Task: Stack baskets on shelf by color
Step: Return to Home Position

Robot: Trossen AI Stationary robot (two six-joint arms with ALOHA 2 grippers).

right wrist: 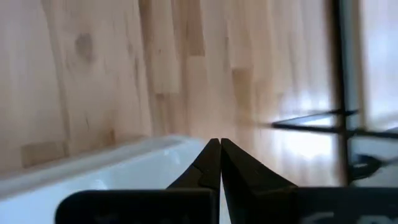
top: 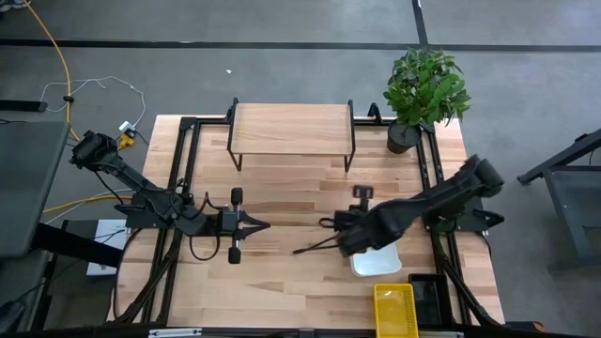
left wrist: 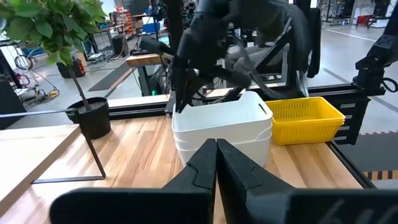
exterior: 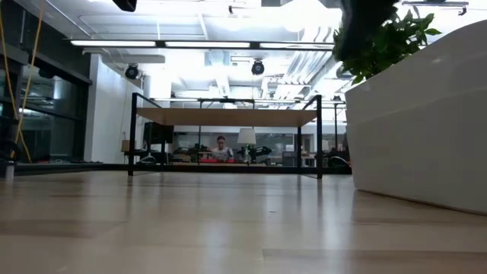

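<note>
White baskets (exterior: pixel 426 129) are sitting nested in one stack on the tabletop (top: pixel 282 282), looming closest in the low view, with a yellow basket (top: pixel 394 310) lying just beside them toward the table's front edge. Both are resting well apart from the shelf (top: pixel 291 130), which is standing at the far side near a potted plant (top: pixel 424 89). The right gripper (top: pixel 299 252) is hovering just left of the stack, its arm crossing over the white baskets, jaws pressed together on nothing. The left gripper (top: pixel 265 225) is pointing toward it from the table's left, jaws likewise closed and empty.
</note>
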